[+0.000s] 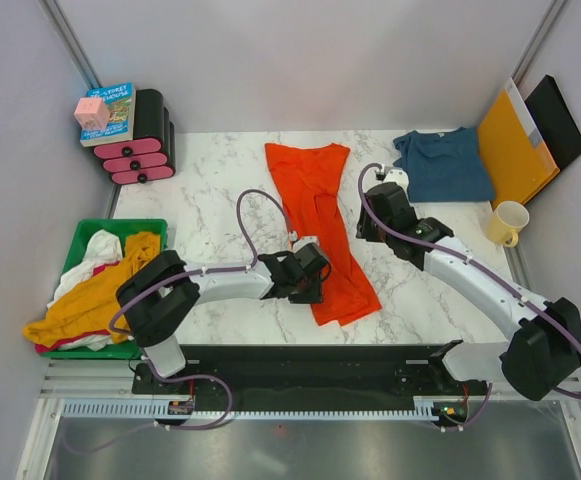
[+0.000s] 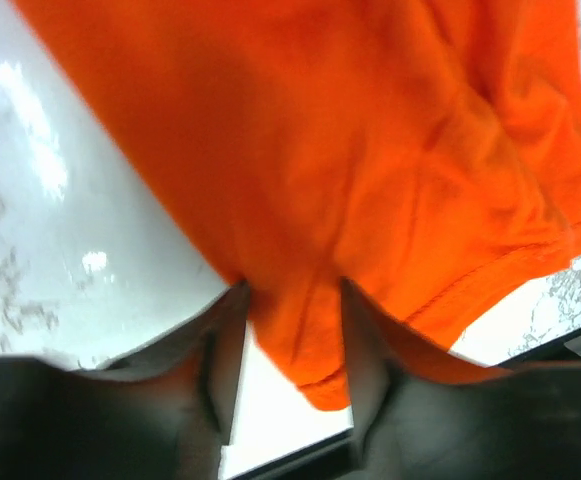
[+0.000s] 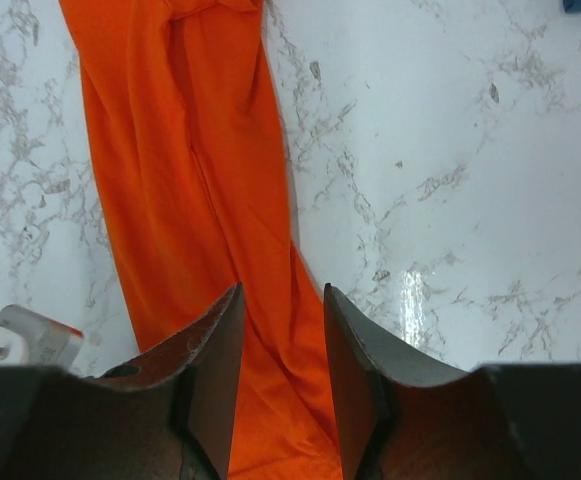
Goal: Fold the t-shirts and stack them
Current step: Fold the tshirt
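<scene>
One t-shirt, bright orange-red [image 1: 322, 215], lies as a long narrow strip down the middle of the marble table. My left gripper [image 1: 315, 275] is at the strip's near left edge. In the left wrist view its jaws [image 2: 292, 290] stand apart, with a hemmed corner of the orange t-shirt [image 2: 320, 200] between the fingers. My right gripper [image 1: 363, 230] hovers by the strip's right edge. It is open [image 3: 282, 295], and the orange cloth [image 3: 180, 170] lies on the table below the gap. The dark teal-blue t-shirt [image 1: 445, 165] lies flat at the back right.
A green bin [image 1: 120, 224] with yellow and white garments sits at the left edge. A yellow mug [image 1: 508, 222], an orange envelope [image 1: 515, 150] and a black board [image 1: 555, 118] are at the right. A book with a pink cube [image 1: 105, 113] and pink-fronted black boxes [image 1: 142, 150] stand back left.
</scene>
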Robot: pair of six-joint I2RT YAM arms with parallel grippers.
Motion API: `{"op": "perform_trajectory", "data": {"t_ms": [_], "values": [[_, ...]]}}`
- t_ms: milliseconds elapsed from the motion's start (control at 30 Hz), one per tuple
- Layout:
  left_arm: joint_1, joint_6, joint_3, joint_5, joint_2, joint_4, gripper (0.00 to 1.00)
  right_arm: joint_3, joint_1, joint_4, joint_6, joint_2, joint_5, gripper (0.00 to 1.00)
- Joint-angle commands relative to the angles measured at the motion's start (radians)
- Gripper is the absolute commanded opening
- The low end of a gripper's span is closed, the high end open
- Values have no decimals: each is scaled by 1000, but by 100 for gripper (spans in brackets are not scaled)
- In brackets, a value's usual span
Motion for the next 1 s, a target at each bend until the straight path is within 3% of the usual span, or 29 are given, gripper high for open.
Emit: {"op": "perform_trajectory", "data": {"t_ms": [0, 33, 100, 167, 433, 500, 633, 733, 967], "values": [[-44, -103, -81, -47, -49, -151, 35, -40, 0, 2, 34, -37, -15, 45], [-47, -110, -87, -51, -58, -201, 30, -51, 0, 2, 35, -41, -16, 45], [-49, -139, -98, -83, -92, -270, 10, -63, 0, 3, 44, -57, -18, 45], [-49, -159, -109, -120, -119, -368, 2, -80, 1, 3, 50, -72, -19, 45], [-47, -219, -113, -208, -173, -565, 2, -132, 0, 22, 75, -84, -36, 45], [-49, -215, -100, -212, -170, -570, 10, -138, 0, 28, 75, -81, -51, 45], [-67, -216, -87, -212, -227, -536, 46, -169, 16, 26, 58, -83, -149, 47], [-93, -213, -109, -206, -270, -486, 54, -256, 79, 25, 83, -113, -193, 48], [-139, -253, -233, -160, -392, -374, 56, -405, 280, -15, 195, -263, -167, 52]]}}
